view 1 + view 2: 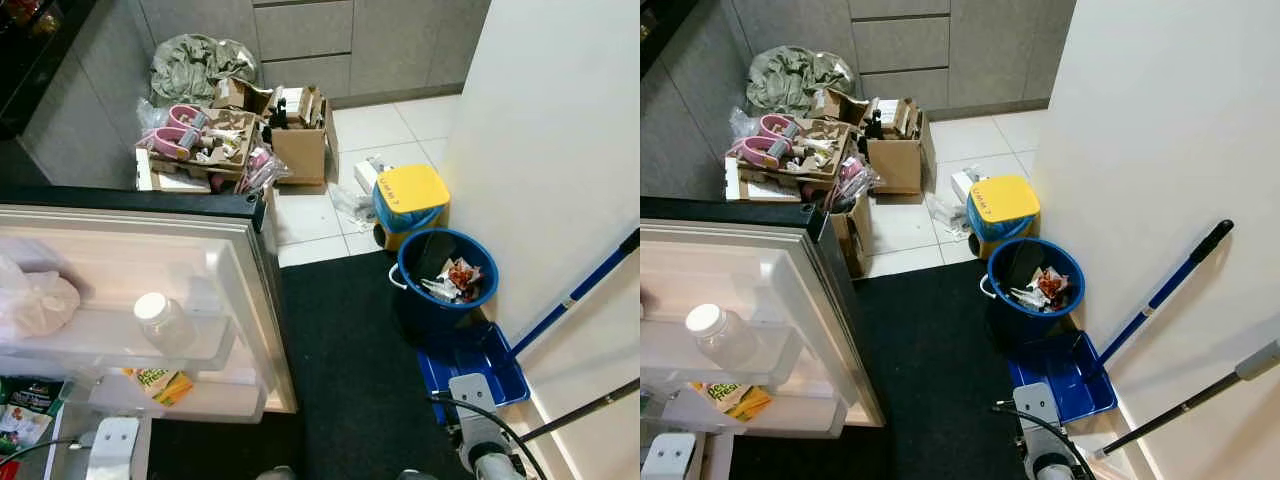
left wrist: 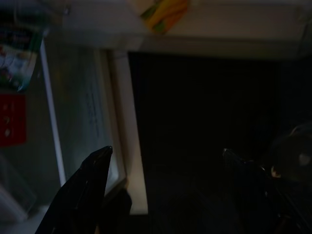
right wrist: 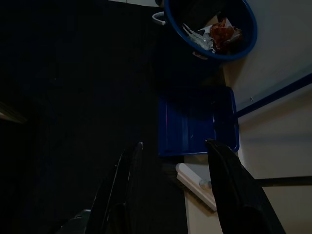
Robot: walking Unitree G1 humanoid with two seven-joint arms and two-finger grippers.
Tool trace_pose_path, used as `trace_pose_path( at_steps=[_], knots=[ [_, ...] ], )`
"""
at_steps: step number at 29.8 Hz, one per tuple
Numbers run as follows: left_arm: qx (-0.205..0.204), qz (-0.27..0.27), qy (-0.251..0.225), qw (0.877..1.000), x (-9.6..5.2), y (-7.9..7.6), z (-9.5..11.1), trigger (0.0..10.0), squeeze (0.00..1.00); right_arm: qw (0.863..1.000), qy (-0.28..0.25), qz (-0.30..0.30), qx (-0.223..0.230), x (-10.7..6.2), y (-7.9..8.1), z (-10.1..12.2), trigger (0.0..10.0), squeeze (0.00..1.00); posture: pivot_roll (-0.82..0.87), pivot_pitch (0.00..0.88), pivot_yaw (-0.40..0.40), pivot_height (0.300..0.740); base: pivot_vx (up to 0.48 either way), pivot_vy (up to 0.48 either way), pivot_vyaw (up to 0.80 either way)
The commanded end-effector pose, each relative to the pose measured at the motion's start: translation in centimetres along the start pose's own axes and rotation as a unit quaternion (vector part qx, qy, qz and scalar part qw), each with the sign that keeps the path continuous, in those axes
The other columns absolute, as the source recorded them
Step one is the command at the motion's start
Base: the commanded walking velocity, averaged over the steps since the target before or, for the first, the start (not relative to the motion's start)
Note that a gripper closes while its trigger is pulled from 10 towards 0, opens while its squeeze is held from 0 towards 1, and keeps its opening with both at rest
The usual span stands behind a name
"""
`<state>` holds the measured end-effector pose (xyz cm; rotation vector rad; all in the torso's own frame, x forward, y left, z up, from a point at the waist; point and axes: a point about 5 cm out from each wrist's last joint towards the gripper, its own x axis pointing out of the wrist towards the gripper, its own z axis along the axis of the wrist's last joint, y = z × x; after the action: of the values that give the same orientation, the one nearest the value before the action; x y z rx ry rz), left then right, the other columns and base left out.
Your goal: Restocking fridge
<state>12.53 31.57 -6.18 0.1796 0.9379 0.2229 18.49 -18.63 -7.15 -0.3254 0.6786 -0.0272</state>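
The fridge door (image 1: pixel 150 250) stands open at the robot's left, and its shelves face upward to the head camera. On the upper door shelf a jar (image 1: pixel 163 320) with a white lid stands near the outer edge, and a pale bag (image 1: pixel 35 300) lies at the inner end of the same shelf. On the lower door shelf a carton (image 1: pixel 160 383) with green and orange print lies close to the front rail.

Both arms hang low and hold nothing. The left gripper (image 2: pixel 165 161) has its fingers spread wide, above the bottom corner of the door and the dark mat (image 1: pixel 350 380). The right gripper (image 3: pixel 173 151) is also spread, over the mat just beside the blue dustpan (image 1: pixel 475 365).

I judge that no item for restocking is in hand yet, so the task seems to be at the beginning or between two items (the supplies are probably in the boxes (image 1: pixel 240 140) on the tiled floor behind the door).

The danger here is mostly in walking. The blue bucket (image 1: pixel 445 280), the dustpan and the two long handles (image 1: pixel 570 295) leaning on the wall stand close at the right side, so a turn to that side could knock them over. On the left, a swing of the arm could hit the door edge and shake the jar off its shelf.
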Motion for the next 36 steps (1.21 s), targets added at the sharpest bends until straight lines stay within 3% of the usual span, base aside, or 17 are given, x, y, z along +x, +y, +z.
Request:
trace_pose_path(
  at_steps=[1,15,20,36],
  knots=[
    [0.0,-0.003,0.011,1.0,0.0,-0.7,-0.8,10.0,0.0,1.0,0.001,0.002,0.003,0.0,0.3,0.0,10.0,0.0,0.04,0.084,0.025,0.74,0.0,0.0,0.0],
    [0.003,-0.009,0.007,1.0,0.2,-1.0,-0.3,10.0,0.0,1.0,-0.001,0.005,0.002,0.0,0.4,0.1,10.0,0.03,0.04,0.076,0.03,0.74,0.0,0.0,0.0],
    [0.004,-0.01,0.005,1.0,0.3,-1.0,-0.2,10.0,0.0,1.0,-0.002,0.006,-0.001,0.0,0.4,0.1,10.0,0.1,0.04,0.074,0.03,0.74,0.0,0.0,0.45],
    [0.008,-0.014,-0.005,1.0,0.5,-1.4,0.5,10.0,0.0,1.0,0.0,0.006,-0.005,0.0,0.4,0.1,10.0,0.13,0.03,0.073,0.03,0.74,0.0,0.0,0.55]
  ],
)
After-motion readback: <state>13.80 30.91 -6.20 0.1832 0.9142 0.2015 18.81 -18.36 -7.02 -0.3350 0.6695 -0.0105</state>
